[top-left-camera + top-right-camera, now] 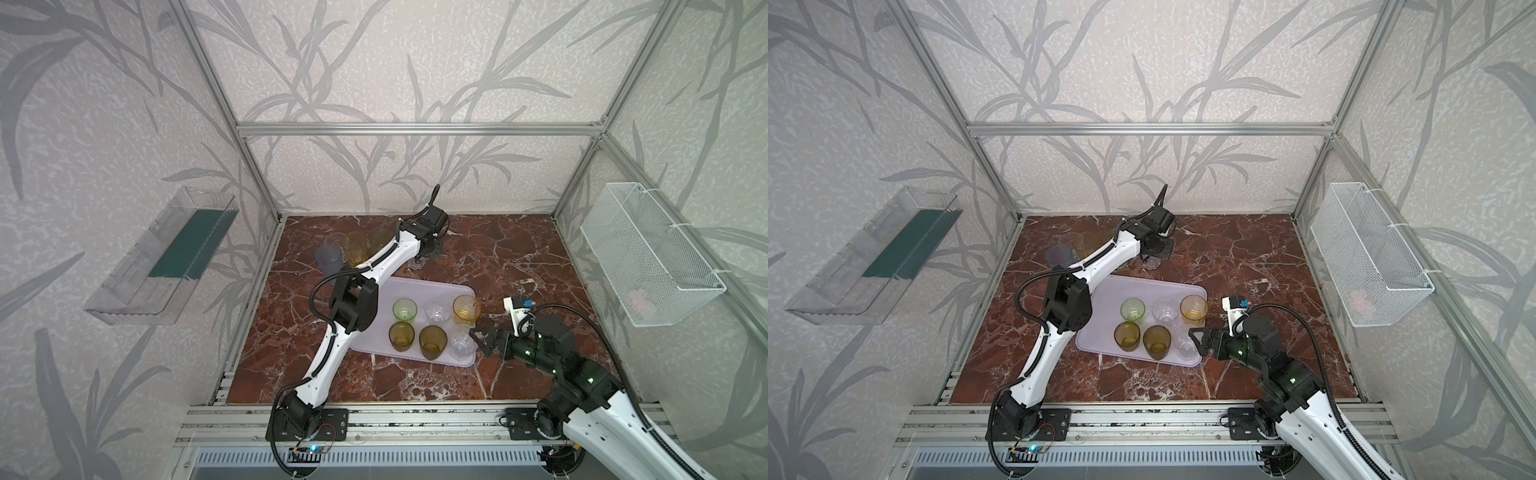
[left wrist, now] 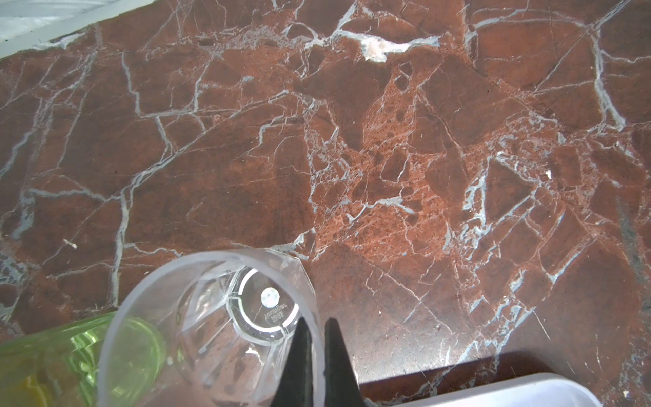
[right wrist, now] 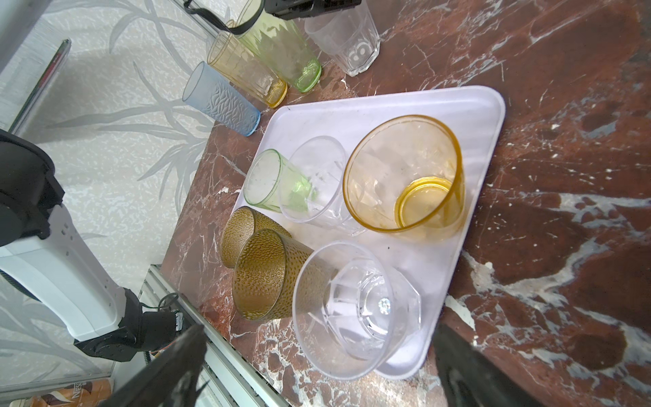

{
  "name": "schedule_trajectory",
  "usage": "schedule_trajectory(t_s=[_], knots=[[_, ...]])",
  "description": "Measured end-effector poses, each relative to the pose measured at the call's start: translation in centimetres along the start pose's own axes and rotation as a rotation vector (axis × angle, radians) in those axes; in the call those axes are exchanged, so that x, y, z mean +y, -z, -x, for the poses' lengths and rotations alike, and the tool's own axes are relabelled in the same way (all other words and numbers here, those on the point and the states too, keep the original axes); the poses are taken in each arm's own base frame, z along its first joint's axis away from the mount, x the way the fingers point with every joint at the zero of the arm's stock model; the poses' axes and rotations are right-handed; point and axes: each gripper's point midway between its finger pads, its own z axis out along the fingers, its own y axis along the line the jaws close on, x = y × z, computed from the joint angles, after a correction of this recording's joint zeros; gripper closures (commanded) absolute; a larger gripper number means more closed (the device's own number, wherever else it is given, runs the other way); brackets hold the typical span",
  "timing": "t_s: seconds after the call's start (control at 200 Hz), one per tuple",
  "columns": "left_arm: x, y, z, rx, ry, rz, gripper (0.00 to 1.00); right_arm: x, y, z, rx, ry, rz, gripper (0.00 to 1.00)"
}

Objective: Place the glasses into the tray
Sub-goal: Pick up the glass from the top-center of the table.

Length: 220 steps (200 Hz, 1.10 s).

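Counted six glasses inside tray (image 1: 415, 291): short green (image 1: 404, 309), short yellow (image 1: 465, 309), two ambers (image 1: 401, 336), two clears (image 1: 437, 312), all upright in two rows. Found five outside on surface (image 1: 519, 257): tall blue (image 1: 329, 257), tall yellow (image 1: 354, 247), tall green (image 1: 377, 239) and far clear (image 1: 334, 239) bunched at 11 o'clock from tray; held clear (image 2: 211, 327) at 12 o'clock, just beyond tray's far rim, apparently standing on surface.

Confirmed left pincer (image 2: 316, 320) clamped on held clear's wall, one finger inside, one outside. Confirmed right pincer (image 1: 478, 341) spread wide, holding nothing, at 4 o'clock of tray, near corner clear.

Judged slightly past halfway: six placed, five to go. Judged current step a pick-up with grip made; lift and carry to tray's bare 9 o'clock side outstanding, then four more fetches from 11 o'clock cluster.

Writing: moulded lettering on held clear's base, too small to read; "NES" legible on orange pack (image 3: 70, 393) at right wrist view's edge, off the surface; nothing else readable.
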Motion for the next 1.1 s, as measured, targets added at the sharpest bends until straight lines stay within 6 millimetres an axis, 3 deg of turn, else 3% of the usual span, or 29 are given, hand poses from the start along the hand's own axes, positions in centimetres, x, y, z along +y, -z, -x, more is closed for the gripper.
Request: schedule_trajectory(t_s=[0.245,0.36,0.735,0.925,1.1], knots=[[-0.4,0.8,-0.2,0.011,-0.009,-0.006,1.0,0.1,0.2,0.1,-0.008,-0.003,0.007,0.01],[-1.2,2.4,0.0,0.0,-0.019,-0.018,1.0,0.1,0.1,0.1,-0.008,-0.007,0.007,0.01],[-3.1,11.8,2.7,-0.14,-0.037,-0.072,1.0,0.2,0.2,0.0,-0.013,-0.021,0.015,0.01],[-2.5,15.8,1.9,-0.19,-0.044,-0.059,1.0,0.4,0.3,0.1,-0.013,-0.03,0.028,0.01],[-1.4,19.1,-0.4,-0.238,-0.036,-0.049,1.0,1.1,0.3,0.4,-0.02,-0.045,0.059,0.01]])
